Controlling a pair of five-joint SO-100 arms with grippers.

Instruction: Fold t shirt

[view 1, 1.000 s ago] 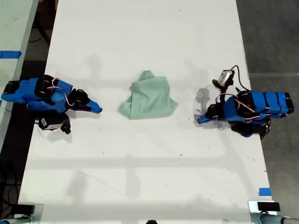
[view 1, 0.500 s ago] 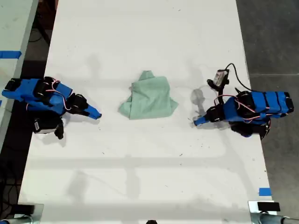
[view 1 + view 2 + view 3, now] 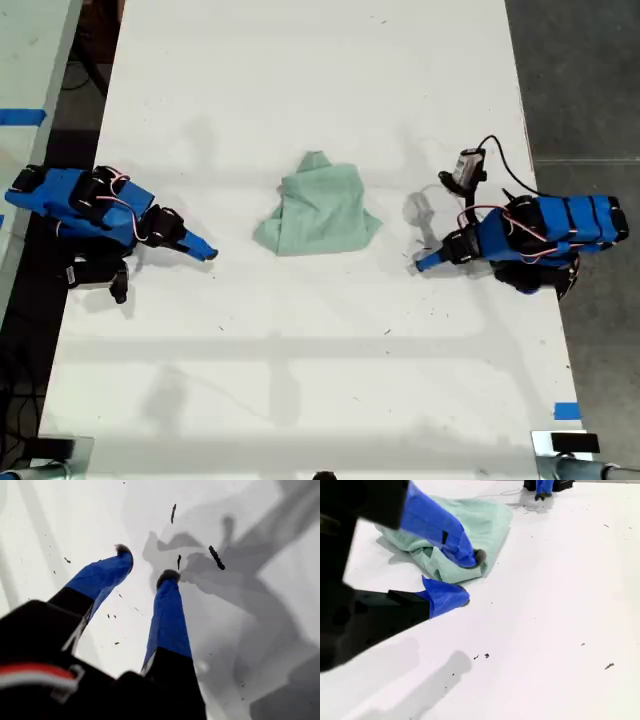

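Close up, my first gripper [image 3: 146,562]: two blue fingers spread moderately apart, nothing between them, tips low over the bare white table [image 3: 60,520] with its few dark specks. My second gripper [image 3: 471,578]: jaws likewise parted and empty, pointed toward the one t shirt [image 3: 485,525], short of touching it. Farther off, in the exterior view: two blue arms lying low, one at that view's left [image 3: 90,205] and one at its right [image 3: 545,235], grippers facing inward. Between them, mid-table, the pale green t shirt, bunched and wrinkled. Beyond, two bits of blue tape [image 3: 20,117].
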